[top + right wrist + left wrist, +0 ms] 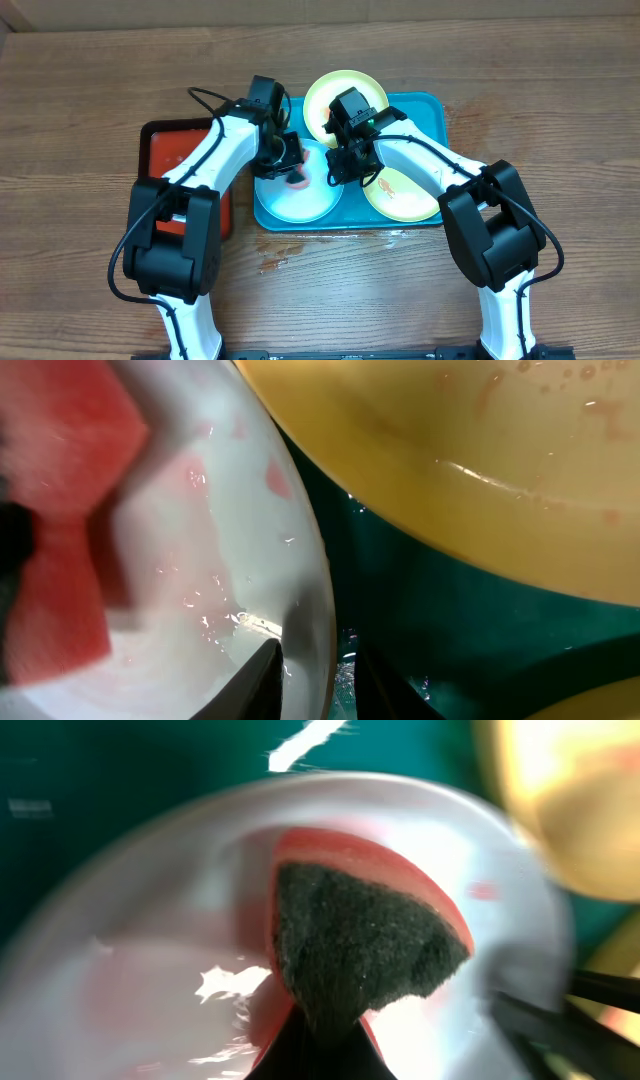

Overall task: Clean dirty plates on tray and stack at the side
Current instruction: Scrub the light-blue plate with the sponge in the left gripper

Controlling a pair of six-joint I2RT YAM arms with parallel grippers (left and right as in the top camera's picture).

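Note:
The teal tray (432,108) holds three plates. A light blue plate (300,205) lies at its front left, one pale yellow-green plate (345,90) at the back, and another (408,198) at the front right with orange smears. My left gripper (292,165) is shut on a red sponge (297,181) with a dark scouring face (360,935), pressed onto the wet blue plate (150,970). My right gripper (338,172) straddles the blue plate's right rim (315,600), one finger inside and one outside (320,685), part open. Pink smears show on the blue plate.
A smaller red tray (178,150) with a dark rim lies to the left, under my left arm. Wet patches (280,255) lie on the wooden table in front of the teal tray. The front-right plate's edge (480,450) sits close beside my right fingers.

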